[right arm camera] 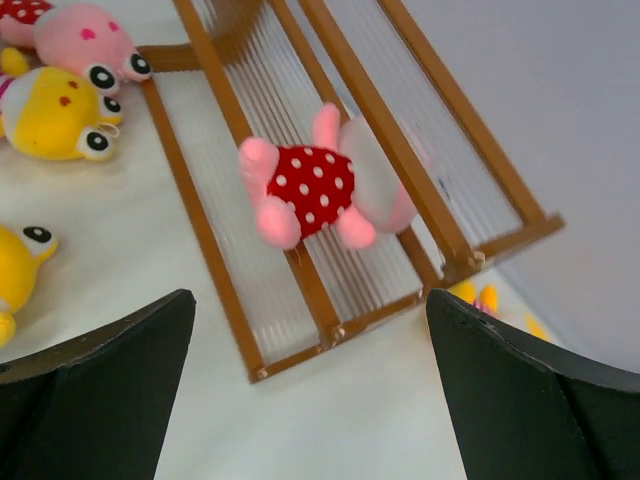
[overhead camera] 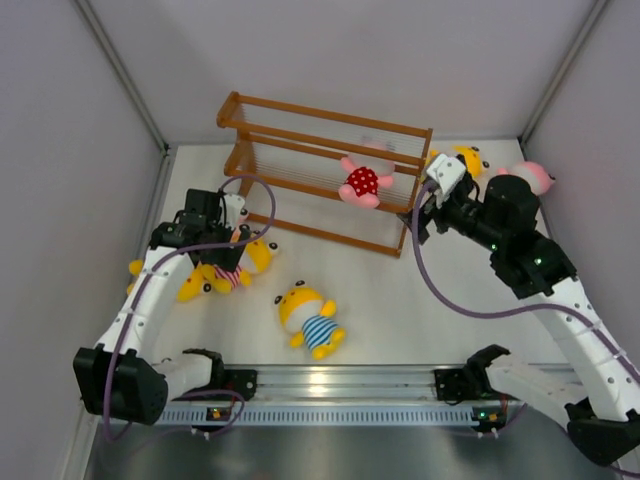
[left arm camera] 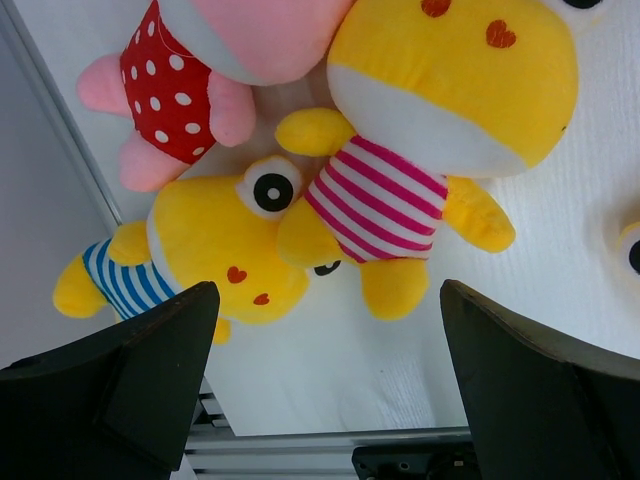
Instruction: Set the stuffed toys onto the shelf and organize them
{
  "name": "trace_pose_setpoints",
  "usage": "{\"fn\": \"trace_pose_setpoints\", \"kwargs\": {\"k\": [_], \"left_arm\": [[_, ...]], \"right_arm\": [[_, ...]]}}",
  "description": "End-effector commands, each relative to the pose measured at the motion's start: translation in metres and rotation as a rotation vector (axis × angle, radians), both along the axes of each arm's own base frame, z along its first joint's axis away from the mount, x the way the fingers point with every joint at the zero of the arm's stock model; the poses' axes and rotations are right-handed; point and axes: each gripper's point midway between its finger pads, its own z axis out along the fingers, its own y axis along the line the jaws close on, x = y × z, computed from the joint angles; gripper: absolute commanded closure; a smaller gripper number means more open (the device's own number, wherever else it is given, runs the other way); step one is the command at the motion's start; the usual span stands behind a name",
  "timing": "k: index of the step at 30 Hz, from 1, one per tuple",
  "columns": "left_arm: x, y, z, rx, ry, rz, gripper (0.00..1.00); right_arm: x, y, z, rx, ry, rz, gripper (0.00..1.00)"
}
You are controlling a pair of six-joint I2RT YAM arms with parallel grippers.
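Left gripper (left arm camera: pixel 325 300), fingers spread wide and empty, hovers over a yellow toy in a pink-striped shirt (left arm camera: pixel 385 195), which lies centred just beyond the fingertips. Right gripper (right arm camera: pixel 310 300), also spread, faces a pink dotted toy (right arm camera: pixel 310 185) lying on the shelf (right arm camera: pixel 212 240).

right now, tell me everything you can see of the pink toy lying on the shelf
The pink toy looks like soft plush, with pink limbs and a red outfit with white dots. It lies sprawled near the right end of the shelf, legs toward the arms. Its head is tucked behind a wooden rail and blurred by the thin rods, so its face is hidden. Only the shelf touches it.
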Motion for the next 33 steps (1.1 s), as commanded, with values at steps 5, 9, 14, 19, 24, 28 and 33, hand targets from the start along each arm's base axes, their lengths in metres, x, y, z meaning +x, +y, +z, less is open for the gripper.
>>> {"fn": "trace_pose_setpoints", "kwargs": {"k": [5, 9, 14, 19, 24, 28, 33], "left_arm": [[0.000, 0.005, 0.000, 0.018, -0.011, 0.015, 0.02], [-0.001, 0.006, 0.000, 0.021, -0.013, 0.015, 0.02], [-0.002, 0.007, -0.001, 0.030, -0.010, 0.014, 0.02], [-0.002, -0.003, 0.004, -0.009, -0.012, -0.040, 0.02], [-0.007, -0.022, 0.027, -0.087, -0.033, -0.142, 0.02], [-0.016, -0.037, 0.036, -0.150, -0.019, -0.222, 0.02], [-0.024, -0.046, 0.037, -0.184, 0.016, -0.280, 0.04]], "right_arm": [[0.044, -0.074, -0.008, 0.353, 0.330, -0.530, 0.01], [0.079, -0.154, -0.004, 0.632, 0.378, -0.783, 0.03], [0.138, -0.259, -0.037, 0.846, 0.409, -1.003, 0.08], [0.210, -0.354, -0.097, 0.781, 0.484, -1.225, 0.10], [0.266, -0.394, -0.161, 0.683, 0.588, -1.300, 0.11], [0.288, -0.414, -0.189, 0.627, 0.580, -1.332, 0.10], [0.297, -0.431, -0.237, 0.569, 0.589, -1.389, 0.11]]}}
